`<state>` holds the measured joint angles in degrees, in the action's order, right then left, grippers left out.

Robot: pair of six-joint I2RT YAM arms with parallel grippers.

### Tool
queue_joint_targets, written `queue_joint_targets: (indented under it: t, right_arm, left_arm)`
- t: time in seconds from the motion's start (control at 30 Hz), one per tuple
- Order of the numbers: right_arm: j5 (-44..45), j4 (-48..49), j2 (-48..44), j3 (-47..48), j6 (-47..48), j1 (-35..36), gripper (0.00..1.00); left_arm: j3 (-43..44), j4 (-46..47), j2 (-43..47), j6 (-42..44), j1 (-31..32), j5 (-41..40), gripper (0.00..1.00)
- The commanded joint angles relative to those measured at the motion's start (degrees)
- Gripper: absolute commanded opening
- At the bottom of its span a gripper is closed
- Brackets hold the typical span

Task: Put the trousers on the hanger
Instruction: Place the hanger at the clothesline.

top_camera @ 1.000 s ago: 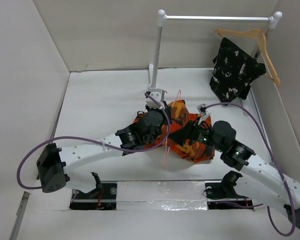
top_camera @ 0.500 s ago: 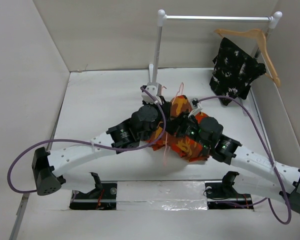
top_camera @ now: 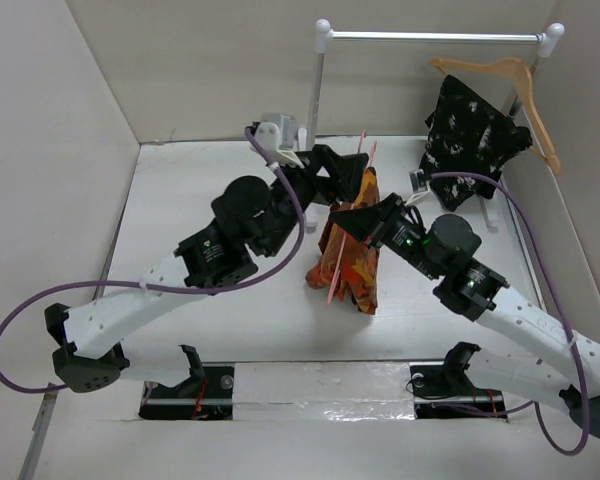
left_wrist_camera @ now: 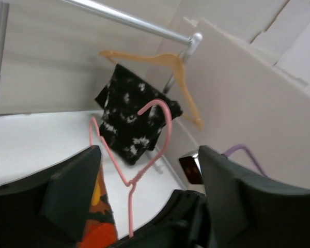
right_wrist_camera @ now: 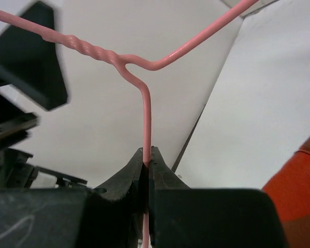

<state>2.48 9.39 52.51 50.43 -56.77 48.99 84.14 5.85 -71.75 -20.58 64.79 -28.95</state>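
- Overhead, the right pincer (top_camera: 344,208) is clamped at the top of the trousers (top_camera: 352,262), which hang as a crumpled column of orange, red, yellow and black camouflage cloth near the middle of the white table (top_camera: 200,190).
- The left pincer (top_camera: 345,172) sits just at 12 o'clock of the right one, jaws spread. The hanger (top_camera: 332,283), thin pink wire, shows along the cloth's 9 o'clock edge and pokes out above it.
- Toward 1 o'clock a metal rail (top_camera: 435,37) carries a light wooden hanger (top_camera: 510,78) with a black, white-speckled garment (top_camera: 470,135).
- From the left wrist, the left pincer (left_wrist_camera: 150,199) gapes wide with its dark, blocky fingers (left_wrist_camera: 72,191) well apart; the hanger (left_wrist_camera: 129,206) rises between them, its twisted neck and curved hook untouched by either finger. A strip of the trousers (left_wrist_camera: 95,227) lies beside the 9 o'clock finger.
- From the right wrist, the right pincer (right_wrist_camera: 146,161) is pinched fully closed on the hanger (right_wrist_camera: 146,119), gripping the straight wire just below the twisted neck. Orange cloth of the trousers (right_wrist_camera: 294,206) shows at 4 o'clock.
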Motion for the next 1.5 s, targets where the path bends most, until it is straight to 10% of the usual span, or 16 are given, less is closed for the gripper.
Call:
queue_joint_targets:
  t: [0.0, 0.1, 0.77, 1.47]
  right_arm:
    - [-4.1, 5.7, -0.5, 5.9, -0.4, -4.0, 0.00]
    - [-7.1, 5.6, 0.0, 6.9, -0.4, -7.8, 0.00]
    - [-33.8, -11.7, 33.6, 48.5, 8.9, -37.2, 0.00]
    - [-41.2, -20.2, 52.9, 70.7, 7.8, -48.5, 0.00]
  left_arm:
    - [4.5, 3.0, 3.5, 2.3, -0.6, 1.7, 0.77]
    - [3.2, 3.0, 6.7, 4.3, -1.3, 2.8, 0.98]
    - [-50.9, -4.5, 45.4, -13.7, -1.9, -14.2, 0.99]
    - [-57.8, -13.4, 53.0, -20.5, -1.9, -13.1, 0.96]
